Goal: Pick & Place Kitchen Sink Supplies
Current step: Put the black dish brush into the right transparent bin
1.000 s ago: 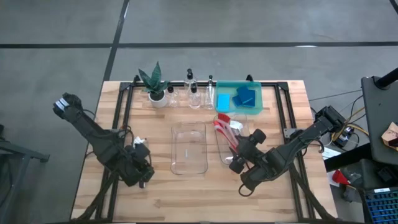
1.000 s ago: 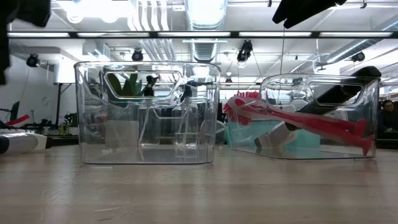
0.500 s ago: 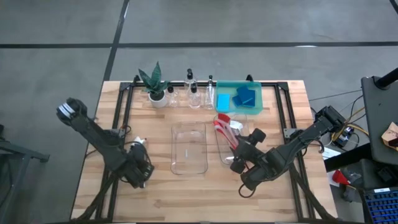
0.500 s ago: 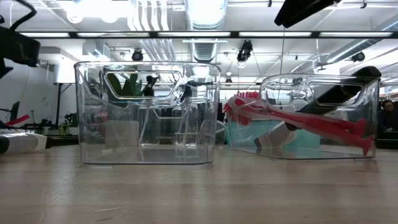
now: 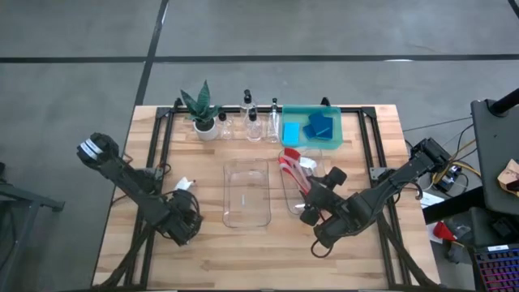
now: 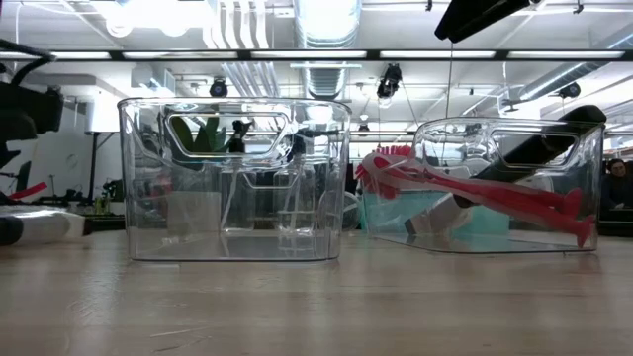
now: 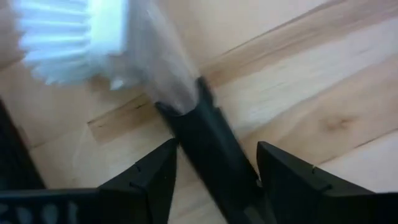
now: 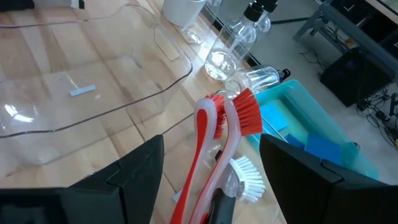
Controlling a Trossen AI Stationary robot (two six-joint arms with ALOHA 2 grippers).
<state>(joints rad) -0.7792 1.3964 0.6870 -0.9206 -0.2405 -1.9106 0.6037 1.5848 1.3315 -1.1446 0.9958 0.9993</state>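
Holding red brushes (image 5: 292, 172): right bin (image 5: 289, 199)

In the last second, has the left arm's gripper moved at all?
Yes. The left gripper came down toward the table, straddling the black-handled brush.

You see the left gripper (image 5: 183, 221) low on the wooden worktop (image 5: 251, 247), beside a white-headed brush (image 5: 183, 184); two clear plastic bins (image 5: 246, 193) sit mid-worktop.

The blurred white-headed brush (image 7: 74, 43) seems cut off at the frame's edge.
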